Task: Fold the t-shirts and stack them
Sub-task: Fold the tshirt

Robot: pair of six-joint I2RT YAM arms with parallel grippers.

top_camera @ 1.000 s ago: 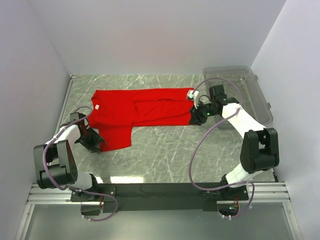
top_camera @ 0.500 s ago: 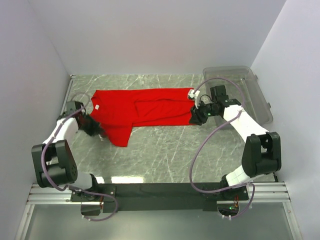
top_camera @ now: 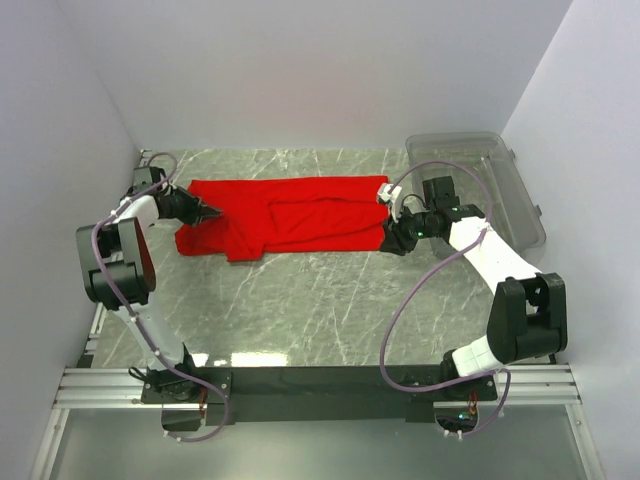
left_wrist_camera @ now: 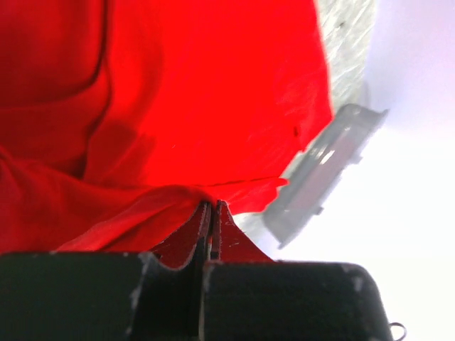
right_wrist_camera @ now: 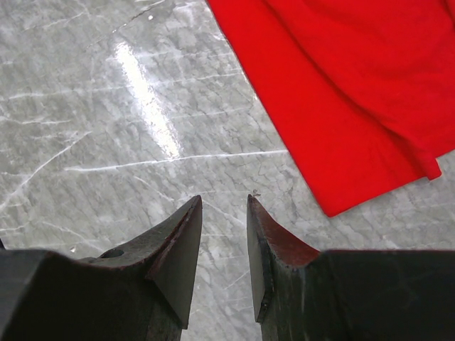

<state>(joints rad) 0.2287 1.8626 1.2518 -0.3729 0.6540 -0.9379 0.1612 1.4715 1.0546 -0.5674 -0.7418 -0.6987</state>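
shirt: the red t-shirt (top_camera: 310, 210) is on the marble table (top_camera: 320, 310), stretched out in a long strip. One end is just beside the clear bin (top_camera: 495, 180) and it runs away from there. The end far from the bin is pretty rumpled, with a flap bunched up and folded over.
left gripper: the left gripper (top_camera: 207, 212) is at the shirt's end farthest from the bin. The wrist cam shows the fingers pinched right together with a ridge of red cloth caught between them, so it's got the shirt.
right gripper: the right gripper (right_wrist_camera: 223, 204) is near the bin, by the shirt's bin-side corner. The fingers are a small gap apart with nothing in them, just bare marble behind. The red corner is just beside the tips, not touching.
bin: see-through plastic, sitting on the table.
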